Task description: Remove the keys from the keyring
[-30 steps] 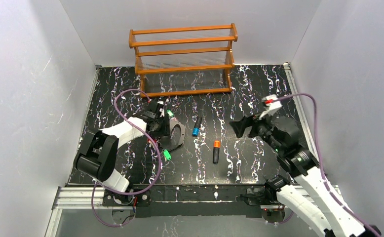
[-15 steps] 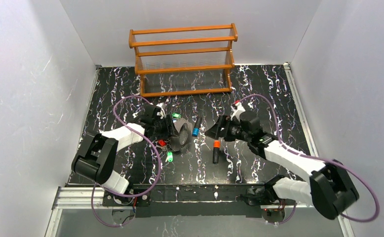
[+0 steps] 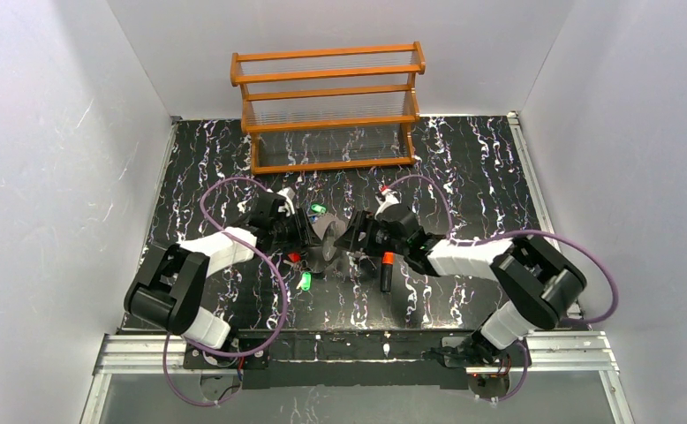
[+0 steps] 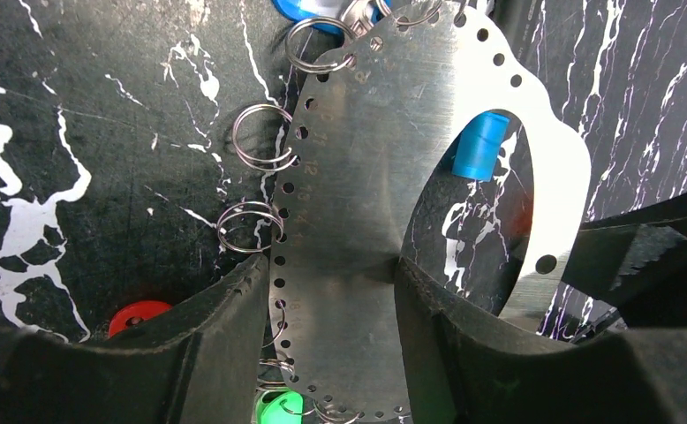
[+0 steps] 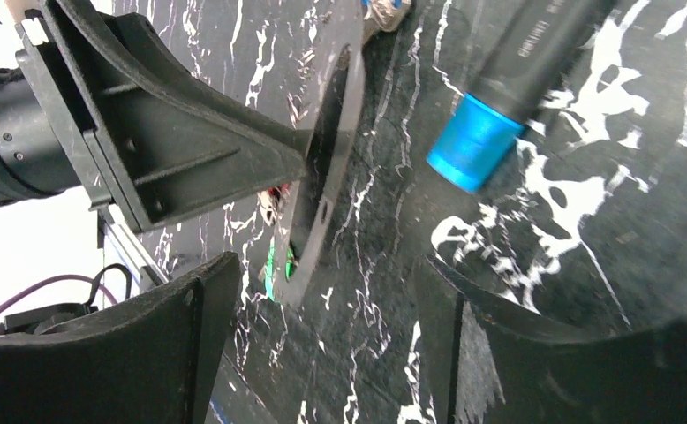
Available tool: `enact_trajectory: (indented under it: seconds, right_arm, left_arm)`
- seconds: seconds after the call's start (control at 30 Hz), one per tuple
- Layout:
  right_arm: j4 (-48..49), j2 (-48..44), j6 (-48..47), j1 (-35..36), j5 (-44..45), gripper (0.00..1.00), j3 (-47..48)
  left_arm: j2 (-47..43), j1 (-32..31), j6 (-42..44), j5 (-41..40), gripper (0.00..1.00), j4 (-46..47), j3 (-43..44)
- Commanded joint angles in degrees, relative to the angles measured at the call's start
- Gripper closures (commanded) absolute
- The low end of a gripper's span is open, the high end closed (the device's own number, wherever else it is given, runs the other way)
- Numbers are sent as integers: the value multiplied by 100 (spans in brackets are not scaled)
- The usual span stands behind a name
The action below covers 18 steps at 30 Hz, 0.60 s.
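Keyring (image 4: 358, 194) clamped on edge near table centre

The wide band is pinched upright by the left gripper (image 4: 331, 283). The right gripper (image 5: 327, 265), its pincer spread apart, is poised just beside the ring at 3 o'clock. Green keys (image 3: 304, 282) are seen at its 7 and 11 o'clock. A blue-capped marker (image 5: 477, 141) is seen at 3 o'clock.

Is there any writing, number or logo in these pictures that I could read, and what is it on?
Keyring: tiny stamped figures run beside the row of holes along its edge, too small and faint to read.
Black marker with the blue cap: pale print on its barrel, too blurred to read.
No other lettering shows in any view, so nothing can be quoted.
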Motion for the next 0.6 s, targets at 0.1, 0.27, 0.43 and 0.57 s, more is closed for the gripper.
enact_trajectory:
  seconds: [0.1, 0.27, 0.43, 0.57]
  right_arm:
    - [672, 632, 262, 211, 174, 32, 613]
    - [757, 874, 335, 251, -139, 70, 748]
    - [490, 610, 90, 243, -189, 98, 788]
    - [-203, 205, -527, 219, -216, 99, 973]
  left_arm:
    - [-306, -7, -199, 177, 76, 175, -226]
    - [-538, -3, -218, 100, 75, 224, -269]
    - [-860, 74, -79, 84, 65, 169, -241]
    - [-1254, 299, 456, -5, 46, -474, 115]
